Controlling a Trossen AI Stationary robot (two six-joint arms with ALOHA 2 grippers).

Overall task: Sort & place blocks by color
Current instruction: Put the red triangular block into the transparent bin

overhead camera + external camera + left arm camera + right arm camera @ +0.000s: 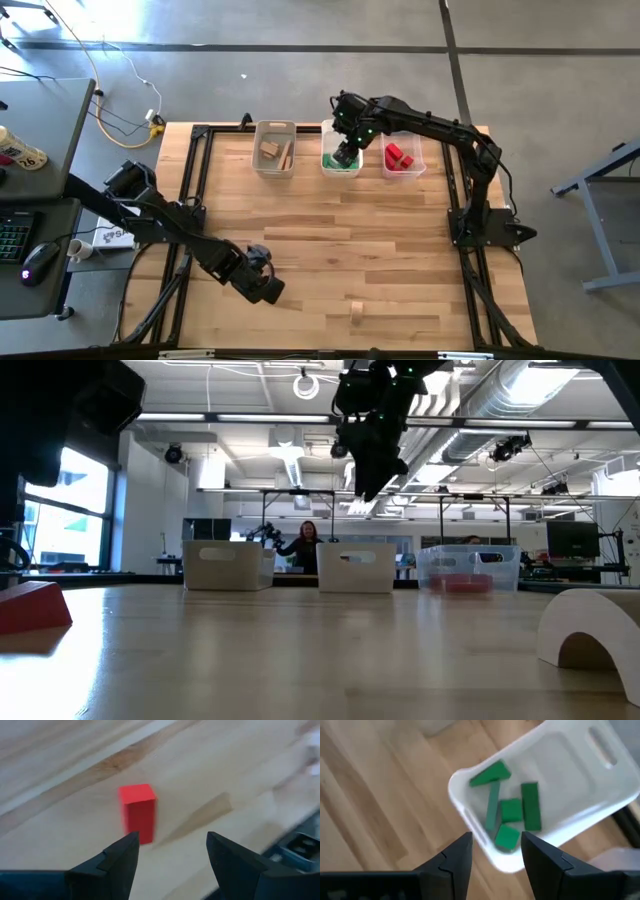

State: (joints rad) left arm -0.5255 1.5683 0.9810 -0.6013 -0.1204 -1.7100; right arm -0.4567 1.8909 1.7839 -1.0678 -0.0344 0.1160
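Your right claw [495,851] hung open and empty over the green bin [341,160], its green blocks [511,812] inside. Your left claw [172,851] gaped before a red block [138,810] on the desk [330,250], ready to grab.

Two dark, jointed arms, each ending in black angular fingers [120,862]; green lights glow on the right arm [420,125].

We can read no text, label, brand, number or sign anywhere in these views. A white box [118,237] beside the table's left edge carries dark print, but we cannot make it out.
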